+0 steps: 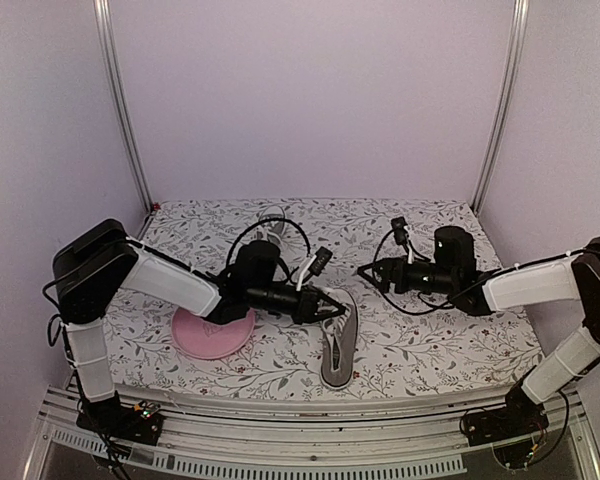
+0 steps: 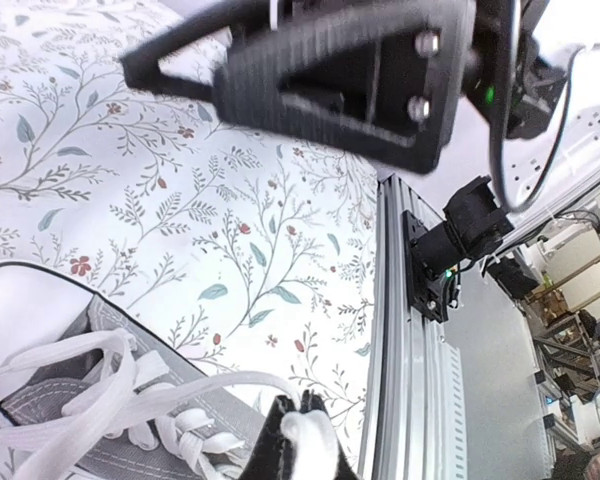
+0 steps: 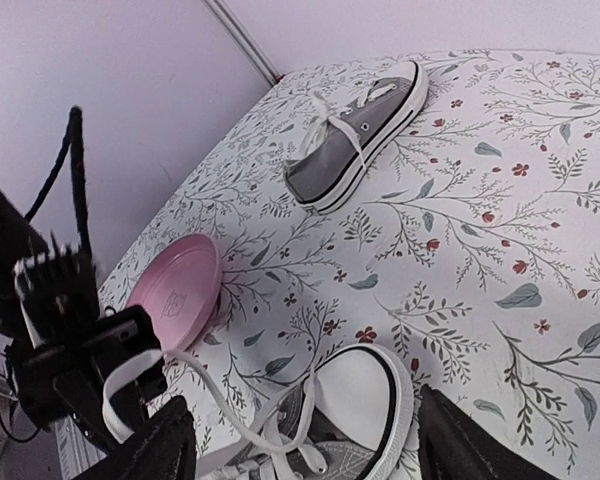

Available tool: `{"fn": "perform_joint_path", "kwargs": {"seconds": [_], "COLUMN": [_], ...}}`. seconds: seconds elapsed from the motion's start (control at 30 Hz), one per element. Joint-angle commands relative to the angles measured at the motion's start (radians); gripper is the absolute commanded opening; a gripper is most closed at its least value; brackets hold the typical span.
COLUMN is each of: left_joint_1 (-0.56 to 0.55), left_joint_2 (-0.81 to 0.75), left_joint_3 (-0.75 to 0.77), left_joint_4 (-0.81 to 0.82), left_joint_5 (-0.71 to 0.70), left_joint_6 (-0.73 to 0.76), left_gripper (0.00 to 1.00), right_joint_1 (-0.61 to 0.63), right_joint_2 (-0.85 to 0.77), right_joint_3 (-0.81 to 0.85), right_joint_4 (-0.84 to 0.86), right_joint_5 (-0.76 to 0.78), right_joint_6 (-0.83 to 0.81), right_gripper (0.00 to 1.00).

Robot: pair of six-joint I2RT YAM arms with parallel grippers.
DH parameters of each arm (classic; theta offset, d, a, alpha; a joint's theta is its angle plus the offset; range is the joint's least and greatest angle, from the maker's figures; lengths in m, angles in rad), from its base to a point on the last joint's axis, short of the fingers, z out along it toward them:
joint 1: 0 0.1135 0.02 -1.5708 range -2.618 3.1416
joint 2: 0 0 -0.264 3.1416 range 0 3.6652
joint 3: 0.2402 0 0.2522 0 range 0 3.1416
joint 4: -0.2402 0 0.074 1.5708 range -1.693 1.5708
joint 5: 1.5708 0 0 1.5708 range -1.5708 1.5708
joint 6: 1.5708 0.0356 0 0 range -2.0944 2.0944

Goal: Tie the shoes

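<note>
The near shoe (image 1: 338,348) lies by the middle of the table's (image 1: 460,340) front edge. The other shoe (image 3: 365,130) sits near the back edge, and the plate (image 1: 212,335) is to the near shoe's left. It is probably light canvas with soft, slippery laces (image 2: 100,385), best gripped near their ends. The left gripper (image 2: 298,440) pinches one lace. The right gripper (image 3: 302,425) is spread wide near the shoe, holding nothing.

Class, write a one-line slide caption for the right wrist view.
Left gripper pinches a white lace of the near grey canvas sneaker; second sneaker and round pink plate lie beyond.
</note>
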Motion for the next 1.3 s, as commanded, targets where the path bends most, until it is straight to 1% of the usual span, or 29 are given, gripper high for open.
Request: {"fn": "perform_joint_path", "kwargs": {"seconds": [0.0,0.07,0.13,0.27,0.4,0.5,0.67,0.87,1.0,1.2,1.23,1.27], "left_joint_1": [0.008,0.009,0.010,0.012,0.012,0.013,0.013,0.012,0.012,0.012,0.012,0.012], "left_joint_2": [-0.025,-0.029,-0.034,-0.036,-0.034,-0.033,-0.030,-0.025,-0.024,-0.019,-0.017,-0.016], "left_joint_3": [-0.006,-0.004,-0.003,-0.003,-0.004,-0.004,-0.006,-0.007,-0.010,-0.009,-0.006,-0.003], "left_joint_4": [0.053,0.047,0.036,0.033,0.037,0.040,0.045,0.055,0.062,0.059,0.051,0.040], "left_joint_5": [0.007,0.000,-0.016,-0.022,-0.016,-0.013,-0.008,-0.005,-0.002,-0.004,-0.005,-0.011], "left_joint_6": [-0.028,-0.034,-0.044,-0.064,-0.069,-0.073,-0.077,-0.084,-0.092,-0.102,-0.103,-0.103], "left_gripper": [0.00,0.00,0.00,0.00,0.00,0.00,0.00,0.00,0.00,0.00,0.00,0.00], "right_joint_1": [0.012,0.035,0.073,0.136,0.186,0.203,0.225,0.257,0.272,0.278,0.277,0.278], "right_joint_2": [-0.038,-0.038,-0.026,0.036,0.097,0.144,0.199,0.240,0.259,0.271,0.265,0.257], "right_joint_3": [-0.182,-0.247,-0.272,-0.266,-0.242,-0.220,-0.192,-0.167,-0.163,-0.178,-0.188,-0.198], "right_joint_4": [0.291,0.386,0.410,0.446,0.491,0.519,0.553,0.590,0.641,0.731,0.754,0.777], "right_joint_5": [-0.125,-0.108,-0.065,-0.007,0.077,0.103,0.131,0.167,0.213,0.263,0.269,0.274], "right_joint_6": [-0.063,-0.070,-0.106,-0.157,-0.191,-0.217,-0.255,-0.303,-0.326,-0.362,-0.365,-0.365], "right_gripper": [0.70,0.64,0.61,0.51,0.46,0.42,0.42,0.46,0.47,0.41,0.39,0.35]}}
